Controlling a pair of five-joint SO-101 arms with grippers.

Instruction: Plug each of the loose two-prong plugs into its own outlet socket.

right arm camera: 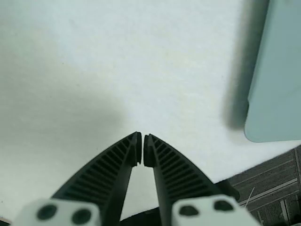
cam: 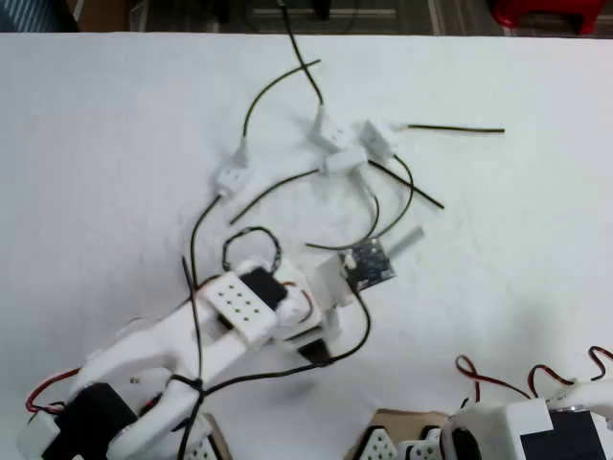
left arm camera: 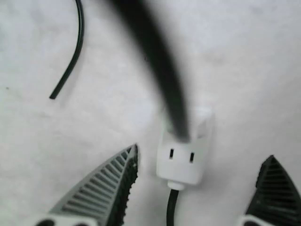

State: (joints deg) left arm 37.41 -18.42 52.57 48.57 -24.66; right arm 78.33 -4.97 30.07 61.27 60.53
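Stretches the left arm (cam: 192,335) from the near left corner diagonally toward mid-bench (cam: 115,144), wrist tipped downward. Holds the left pincer (left arm camera: 203,153) spread wide, ribbed fingers (left arm camera: 117,188) well apart. Sits the right arm (cam: 536,426) at the near right edge, right pincer (right arm camera: 142,143) pressed together, tips all but touching, aimed downward.

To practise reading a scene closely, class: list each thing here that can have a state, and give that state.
left gripper: open, straddling the socket without touching it.
outlet socket: both slots empty, not gripped.
right gripper: shut, holding nothing.
other connectors: loose; joins unclear.
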